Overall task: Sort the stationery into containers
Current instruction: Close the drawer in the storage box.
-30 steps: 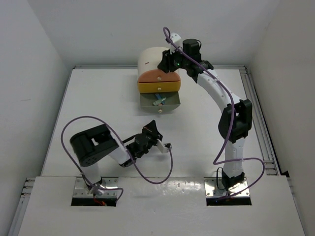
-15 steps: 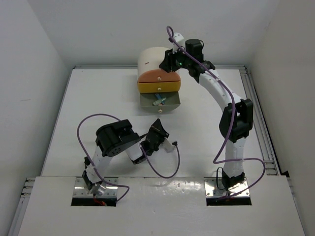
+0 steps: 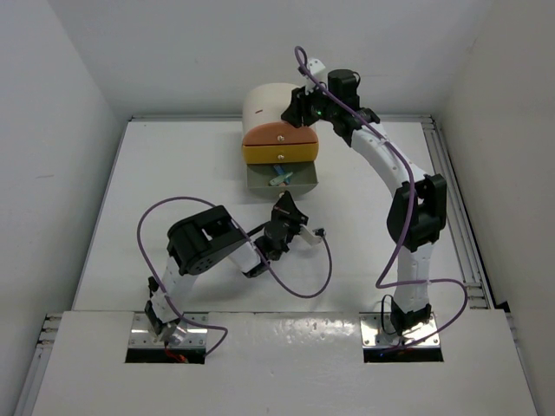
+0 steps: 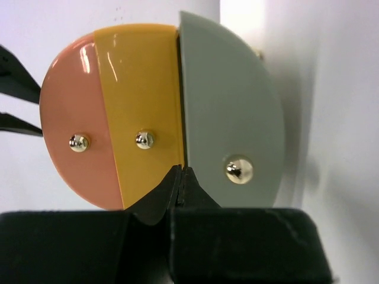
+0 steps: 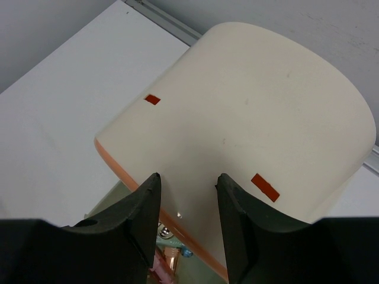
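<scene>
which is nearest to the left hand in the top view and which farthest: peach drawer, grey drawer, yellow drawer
1. grey drawer: pulled out at the bottom of the cabinet, just beyond the left hand.
2. yellow drawer: the middle one, behind the grey drawer.
3. peach drawer: the top one, farthest back.

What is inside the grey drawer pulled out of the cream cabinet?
A small blue piece lies in the open grey drawer; it is too small to name. The drawer's back part is covered by the orange-yellow drawer above.
</scene>
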Controlling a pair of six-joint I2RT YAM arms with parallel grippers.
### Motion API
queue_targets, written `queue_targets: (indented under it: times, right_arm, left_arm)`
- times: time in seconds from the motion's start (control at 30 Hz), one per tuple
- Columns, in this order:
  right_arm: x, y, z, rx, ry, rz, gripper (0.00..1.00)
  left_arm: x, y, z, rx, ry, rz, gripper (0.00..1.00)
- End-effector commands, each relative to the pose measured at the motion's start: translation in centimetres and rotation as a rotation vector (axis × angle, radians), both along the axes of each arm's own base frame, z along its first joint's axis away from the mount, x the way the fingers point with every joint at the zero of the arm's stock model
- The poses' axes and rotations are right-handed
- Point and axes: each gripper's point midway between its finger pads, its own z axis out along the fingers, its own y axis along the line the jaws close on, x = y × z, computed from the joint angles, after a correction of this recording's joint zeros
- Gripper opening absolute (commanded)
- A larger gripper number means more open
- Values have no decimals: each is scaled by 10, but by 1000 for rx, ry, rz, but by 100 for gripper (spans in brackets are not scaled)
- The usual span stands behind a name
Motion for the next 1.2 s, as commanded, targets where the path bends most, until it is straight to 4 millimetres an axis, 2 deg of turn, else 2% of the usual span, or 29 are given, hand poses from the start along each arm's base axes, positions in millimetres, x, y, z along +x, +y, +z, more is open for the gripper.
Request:
queue_targets:
  times: [0.0, 0.17, 0.27, 0.67, 0.93, 1.17]
  right_arm:
    - [-14, -4, -27, -28, 95, 15, 43]
    - [-14, -4, -31, -27, 104, 19, 43]
    - [-13, -4, -32, -28, 102, 21, 43]
    - [-14, -5, -42, -43, 120, 23, 43]
    - [-14, -7, -43, -39, 123, 25, 42]
    - [-15, -7, -48, -46, 130, 27, 43]
  left_arm:
    - [13, 9, 58, -255, -126, 41, 0]
    - [30, 11, 55, -262, -90, 76, 0]
    - [34, 11, 54, -269, -85, 76, 0]
    - [5, -8, 60, -311, -15, 24, 0]
    - [-2, -17, 38, -290, 67, 18, 0]
    - [-4, -31, 30, -287, 120, -11, 0]
